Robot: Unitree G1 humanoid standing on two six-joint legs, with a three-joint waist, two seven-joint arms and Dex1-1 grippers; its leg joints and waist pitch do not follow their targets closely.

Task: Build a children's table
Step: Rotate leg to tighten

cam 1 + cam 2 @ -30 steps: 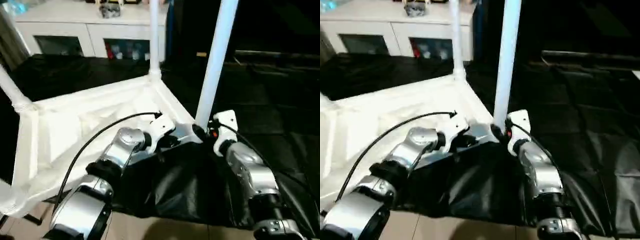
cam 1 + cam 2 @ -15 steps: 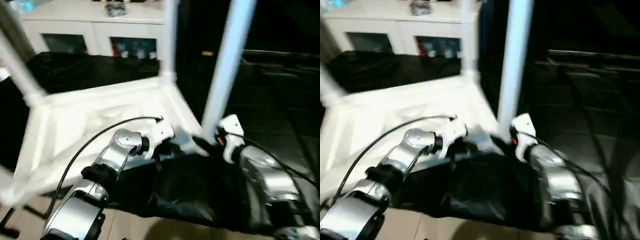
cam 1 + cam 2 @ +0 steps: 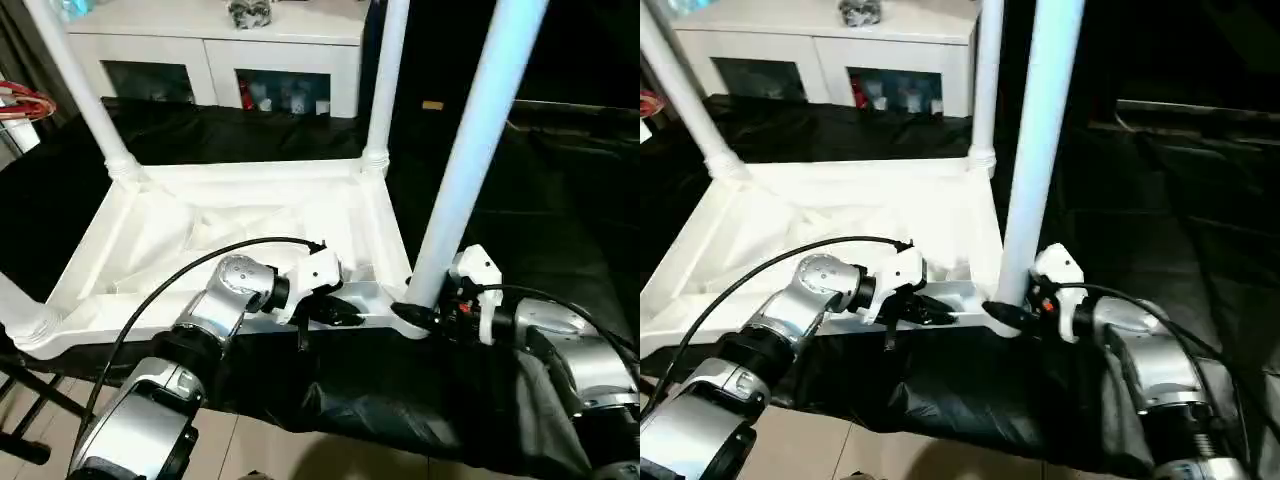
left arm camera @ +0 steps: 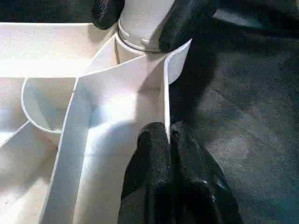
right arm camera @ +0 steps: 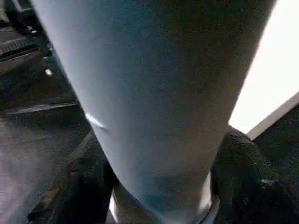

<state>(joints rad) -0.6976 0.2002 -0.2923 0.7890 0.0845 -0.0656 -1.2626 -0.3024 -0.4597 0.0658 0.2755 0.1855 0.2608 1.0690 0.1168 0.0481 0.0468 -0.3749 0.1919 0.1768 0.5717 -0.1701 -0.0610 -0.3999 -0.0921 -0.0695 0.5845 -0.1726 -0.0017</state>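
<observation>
The table (image 3: 250, 240) lies upside down in the middle of the head view, rim up, on a black cloth (image 3: 400, 390). Three legs rise from its corner sockets: one at upper left (image 3: 85, 90), one at top centre (image 3: 385, 80), and the near leg (image 3: 470, 150) right of centre, tall and leaning slightly toward the upper right. A fourth socket (image 3: 25, 325) sits at the left edge.

Left arm reaches in from lower left, elbow bent, wrist turned toward the near corner. The left gripper (image 4: 168, 140) is pinched tight on the thin near rim wall (image 4: 165, 102), one finger either side, just short of the corner socket.

Right arm comes in from lower right, forearm low and level, wrist pointing toward picture left. The right gripper (image 3: 415, 315) straddles the base of the near leg where it meets the socket, black fingers (image 4: 187, 18) on both sides of it; they wrap the leg closely in the right wrist view.

Against a second ago, the table has swung: its far edge now runs nearly level across the frame, the upper-left leg stands fully in view, and the right forearm lies flatter and farther right.

Beyond the cloth, a white cabinet (image 3: 220, 50) stands at the upper left to centre. Pale floor (image 3: 250, 450) shows at the bottom, and red cable (image 3: 25, 100) at the left edge.
</observation>
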